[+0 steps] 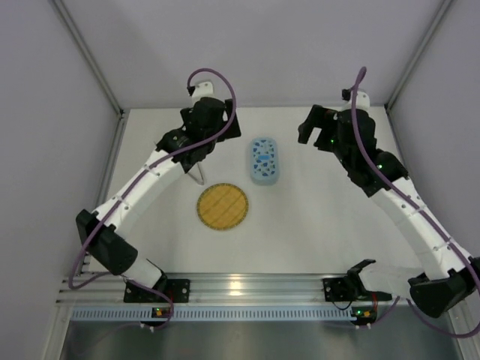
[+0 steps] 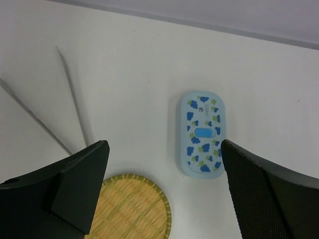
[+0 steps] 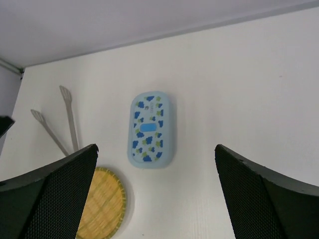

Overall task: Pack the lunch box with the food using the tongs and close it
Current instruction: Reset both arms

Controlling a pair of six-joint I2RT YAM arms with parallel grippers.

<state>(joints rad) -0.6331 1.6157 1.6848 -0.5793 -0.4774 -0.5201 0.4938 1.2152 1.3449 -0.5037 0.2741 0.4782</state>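
On the white flat table (image 1: 315, 225), we judge packing and closing to be complete, so the step in hand is to retire both arms without disturbing the result. To do this well, we keep both sets of jaws spread, raise each arm clear before swinging it, and route the left arm so that it does not sweep across the tool lying beneath it. We also confirm that the lid sits flush all round before leaving. The left gripper (image 2: 163, 149) stands fully open and holds nothing. The right gripper (image 3: 155, 149) is equally wide and equally empty. The round yellow woven plate (image 1: 223, 206) lies bare toward the arm bases. No food shows on it, and none is visible anywhere, so we take the pieces to be inside the box. The light-blue oval plastic lunch box (image 1: 264, 160), its blue-spotted lid seated on top, rests just beyond and to the right of the plate, apart from it. In the top view it lies between the two grippers and slightly nearer the bases than either. Each wrist camera looks down on it from above with clear space around it, and neither gripper touches it. The long pale silver V-shaped tongs (image 3: 69, 119) lie flat on the table left of the box, under the left arm, their joined end near the plate's far rim.
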